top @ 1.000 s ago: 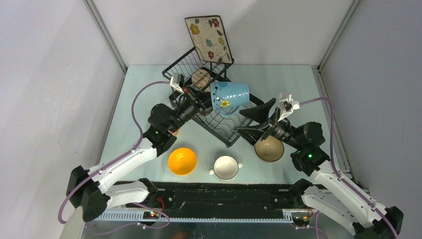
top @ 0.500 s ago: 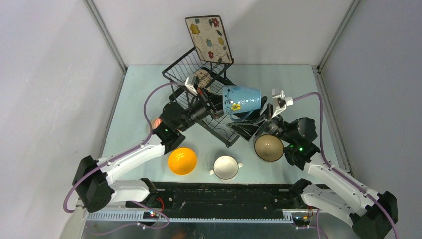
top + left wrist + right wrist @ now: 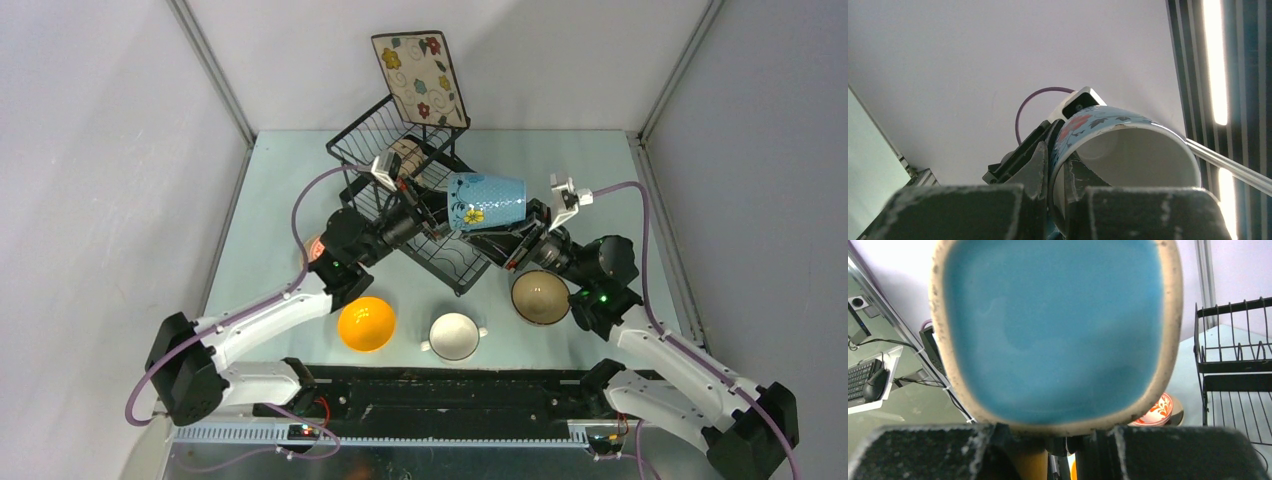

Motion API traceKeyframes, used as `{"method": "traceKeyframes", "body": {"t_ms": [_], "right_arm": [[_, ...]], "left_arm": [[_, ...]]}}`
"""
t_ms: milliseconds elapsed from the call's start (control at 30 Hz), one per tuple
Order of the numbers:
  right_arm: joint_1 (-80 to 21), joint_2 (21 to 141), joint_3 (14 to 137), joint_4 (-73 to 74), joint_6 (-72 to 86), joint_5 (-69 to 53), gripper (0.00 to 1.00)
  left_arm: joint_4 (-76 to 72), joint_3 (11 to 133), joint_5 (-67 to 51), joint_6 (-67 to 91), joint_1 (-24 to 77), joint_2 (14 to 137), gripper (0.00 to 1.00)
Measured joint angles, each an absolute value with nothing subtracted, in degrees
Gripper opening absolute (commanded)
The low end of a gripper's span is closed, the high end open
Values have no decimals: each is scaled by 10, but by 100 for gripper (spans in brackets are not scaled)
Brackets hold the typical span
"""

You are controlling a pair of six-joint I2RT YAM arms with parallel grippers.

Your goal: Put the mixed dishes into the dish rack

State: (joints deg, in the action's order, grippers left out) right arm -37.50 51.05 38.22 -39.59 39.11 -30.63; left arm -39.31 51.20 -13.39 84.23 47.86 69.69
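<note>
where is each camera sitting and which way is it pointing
Top external: above and behind the bases, looking down on the table; both arms show.
Left wrist: on the left arm, tilted up at wall and ceiling lights; left hand's fingers pinch the rim of the blue mug.
Right wrist: faces the mug's base, dish rack beyond; right hand's fingers along the bottom.
Shared: both wrist views show the mug.

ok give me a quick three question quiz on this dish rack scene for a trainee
1. True or false: the orange-yellow bowl sits on the table, outside the dish rack.
2. The left gripper pinches which part of the blue mug? A rim, B handle, C base.
3. Which dish leans upright at the rack's far end?
Key: 1 true; 2 A; 3 the square floral plate.
</note>
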Motion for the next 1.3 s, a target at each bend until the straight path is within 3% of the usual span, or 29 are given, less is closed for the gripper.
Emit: {"method": "traceKeyframes", "body": {"t_ms": [67, 267, 467, 800, 1067, 1300], "right_arm": [[-375, 515, 382, -401, 396, -309, 0], [-376, 522, 382, -396, 410, -308, 0], [-370, 499, 383, -344, 393, -266, 0], [-360, 505, 453, -98, 241, -107, 0], [-359, 651, 489, 54, 193, 27, 0], [-372, 811, 588, 146, 170, 91, 0]], "left_arm": [[-406, 504, -128, 843, 479, 696, 5], [-445, 469, -106, 831, 481, 688, 47], [-379, 446, -87, 774, 468, 625, 69], [-91, 415, 80, 611, 423, 392, 75], [102, 411, 229, 493, 421, 299, 75], [167, 408, 279, 447, 420, 288, 75]]}}
